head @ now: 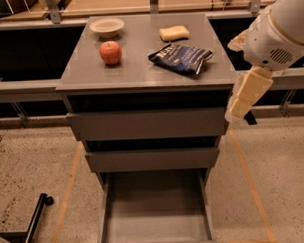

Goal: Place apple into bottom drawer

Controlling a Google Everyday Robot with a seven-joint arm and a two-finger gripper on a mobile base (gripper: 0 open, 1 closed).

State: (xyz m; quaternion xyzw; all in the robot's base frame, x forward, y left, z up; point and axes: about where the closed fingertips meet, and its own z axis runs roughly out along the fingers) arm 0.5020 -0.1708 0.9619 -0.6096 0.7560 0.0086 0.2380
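Nearest us, the deep grey bottom drawer (155, 213) stands pulled open. Higher, at right, our cream-coloured gripper (240, 104) hangs just beside the grey cabinet (147, 124); its jaws stand fully open. Farther back, the small red-orange apple (110, 52) sits on the cabinet's top.

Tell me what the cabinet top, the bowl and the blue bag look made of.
Cabinet top: likely grey laminate or painted metal, smooth with soft reflections. Bowl: pale, matte, perhaps plastic or ceramic. Blue bag: crinkled glossy foil or plastic film. The claw hangs beside the cabinet's right edge.
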